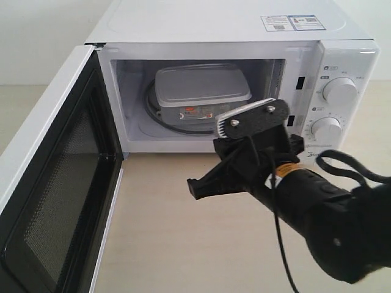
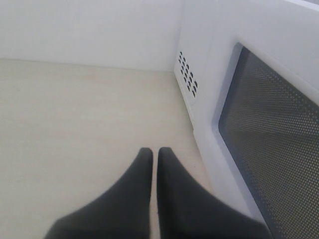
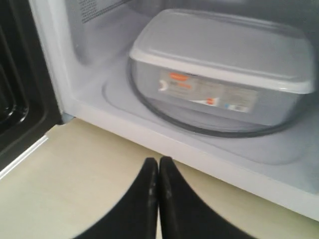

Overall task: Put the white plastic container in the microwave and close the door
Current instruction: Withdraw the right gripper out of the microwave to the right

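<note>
While the right gripper (image 3: 158, 162) hangs with its two black fingers pressed together and nothing between them, it is just in front of the microwave (image 1: 214, 24), low above the table (image 1: 171, 232) and apart from the front sill of the cavity. Past its tips, the white plastic container (image 3: 224, 59) is inside the microwave, on the glass turntable (image 3: 149, 107), with the flat lid on and the small red-and-white label (image 3: 209, 92) turned toward the opening. From the exterior view, the container (image 1: 201, 91) fills most of the cavity width and no part of it comes out over the sill. The left gripper (image 2: 155, 152) also has its fingers closed together and holds nothing; it is over the table at the left side of the microwave, near the outer face of the door (image 2: 279, 149) but not touching it, and the vent holes (image 2: 188, 74) in the side wall of the microwave are in front of it. The door (image 1: 55, 183) is wide open, swung out to the left of the microwave, with its black mesh inner face toward the cavity. Two round white knobs (image 1: 340, 90) are on the right panel of the microwave, and stickers (image 1: 292, 22) are on its top.
</note>
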{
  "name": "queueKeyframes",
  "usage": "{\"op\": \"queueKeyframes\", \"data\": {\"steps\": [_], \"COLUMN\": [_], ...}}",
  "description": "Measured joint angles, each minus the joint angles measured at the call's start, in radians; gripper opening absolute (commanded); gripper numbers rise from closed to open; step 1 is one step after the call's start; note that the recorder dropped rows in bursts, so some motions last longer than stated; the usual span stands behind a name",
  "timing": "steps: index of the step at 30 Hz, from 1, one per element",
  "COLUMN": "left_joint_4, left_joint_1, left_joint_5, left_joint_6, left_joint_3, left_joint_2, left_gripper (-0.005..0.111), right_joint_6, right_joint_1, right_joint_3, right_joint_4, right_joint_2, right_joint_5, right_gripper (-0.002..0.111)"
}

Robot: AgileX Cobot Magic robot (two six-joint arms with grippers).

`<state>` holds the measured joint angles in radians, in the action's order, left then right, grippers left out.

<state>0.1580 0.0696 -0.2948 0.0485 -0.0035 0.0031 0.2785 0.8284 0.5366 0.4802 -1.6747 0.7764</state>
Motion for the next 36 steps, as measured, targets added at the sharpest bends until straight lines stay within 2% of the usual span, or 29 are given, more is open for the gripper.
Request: {"op": "queueKeyframes", "data": {"steps": [5,11,31,35,36], "left_joint_4": [0.0,0.0,0.0,0.0,0.0], "left_joint_1": [0.0,0.0,0.0,0.0,0.0], "left_joint_5": [0.0,0.0,0.0,0.004,0.006], "left_joint_6": [0.0,0.0,0.0,0.0,0.0], "left_joint_3": [0.0,0.0,0.0,0.0,0.0], "left_joint_2": [0.0,0.0,0.0,0.0,0.0], "left_gripper": [0.004,0.004,0.004,0.004,0.004], "right_joint_6": [0.032,0.087,0.091,0.148,0.25], "right_joint_1": [0.0,0.0,0.0,0.0,0.0], "right_joint_3": [-0.088,-0.106,-0.108,-0.11,-0.11], "right_joint_4": [0.07,0.102,0.106,0.264,0.318], "right_joint_2": [0.115,0.197,0.216,0.216,0.223], "right_joint_5": [0.015,0.017,0.018,0.143,0.163], "right_gripper": [0.0,0.0,0.0,0.0,0.0]}}
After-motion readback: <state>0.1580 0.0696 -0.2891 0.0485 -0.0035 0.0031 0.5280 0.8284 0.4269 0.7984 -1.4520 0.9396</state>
